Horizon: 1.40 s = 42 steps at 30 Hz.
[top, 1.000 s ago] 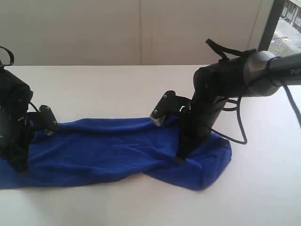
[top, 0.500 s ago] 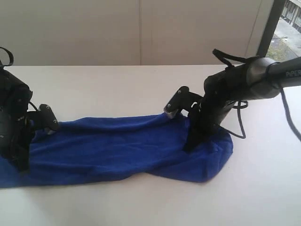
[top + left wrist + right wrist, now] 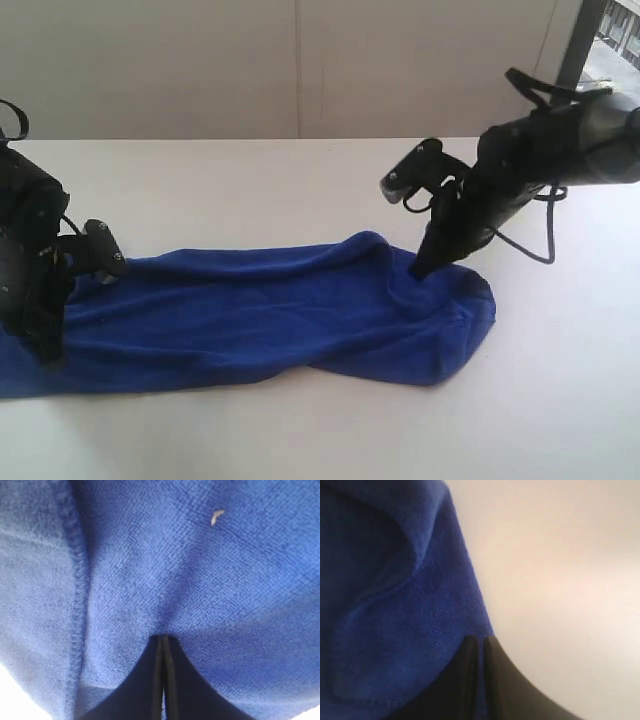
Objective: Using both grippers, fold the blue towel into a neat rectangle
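Two ends of the blue towel (image 3: 250,310) are being worked at once, the cloth lying stretched lengthwise across the white table (image 3: 300,170).

At the left end, the left gripper (image 3: 45,355) is set down on the cloth. In its wrist view the jaws are seen pressed together, with creases drawn in toward their tip, so a pinch of cloth is judged to be held. A stitched hem (image 3: 77,580) runs just beside that pinch. No shift of this gripper or of the left end is noted over the last second.

Toward the right, the change is found. A second ago the right gripper (image 3: 420,272) was planted in the middle of the towel's right part, where a doubled flap ran to a point at the near edge. It has since been carried rightward to the far edge and raised. The right end is now rounder and flatter, though a soft ridge is left beside the tip. The jaws are narrow, all but together, with a thin line of blue seen in the slit, but nothing is judged to be held there.

For the task, this is read as spreading rather than folding. The towel is being laid out long, and no fold toward a rectangle has yet been made.
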Each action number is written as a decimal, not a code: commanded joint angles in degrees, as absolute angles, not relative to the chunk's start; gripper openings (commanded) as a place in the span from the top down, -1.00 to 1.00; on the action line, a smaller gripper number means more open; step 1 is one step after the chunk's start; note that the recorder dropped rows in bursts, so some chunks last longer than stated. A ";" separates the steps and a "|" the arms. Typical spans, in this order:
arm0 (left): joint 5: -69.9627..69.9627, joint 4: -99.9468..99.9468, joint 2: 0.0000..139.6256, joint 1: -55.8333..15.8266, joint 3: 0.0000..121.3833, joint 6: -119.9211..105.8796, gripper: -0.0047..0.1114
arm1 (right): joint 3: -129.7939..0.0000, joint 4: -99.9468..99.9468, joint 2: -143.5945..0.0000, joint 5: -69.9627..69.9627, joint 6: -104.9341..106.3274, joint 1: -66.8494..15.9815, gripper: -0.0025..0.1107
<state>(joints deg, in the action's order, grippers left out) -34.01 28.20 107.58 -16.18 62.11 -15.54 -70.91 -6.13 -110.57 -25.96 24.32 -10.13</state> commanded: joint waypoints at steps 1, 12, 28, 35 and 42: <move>-33.75 28.11 107.60 -16.05 61.68 -15.00 0.92 | -71.32 3.47 -107.42 -29.44 33.95 -11.69 0.48; -33.18 27.06 107.60 -16.05 61.68 -15.00 0.92 | -71.32 5.12 -111.94 -30.24 35.77 -16.61 0.10; -32.72 26.91 107.60 -16.05 61.68 -15.00 0.92 | -71.32 0.85 -115.04 -30.53 29.14 -16.61 0.30; -32.61 26.91 107.60 -16.05 61.68 -15.00 0.92 | -71.32 0.00 -115.04 -30.53 29.14 -16.61 0.65; -32.61 26.91 107.60 -16.05 61.68 -15.00 0.92 | -71.32 -2.61 -114.69 -30.53 29.14 -16.61 0.96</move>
<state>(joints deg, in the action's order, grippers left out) -32.54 28.00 107.58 -16.18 62.11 -15.43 -71.30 -0.36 -115.23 -30.72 29.48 -16.54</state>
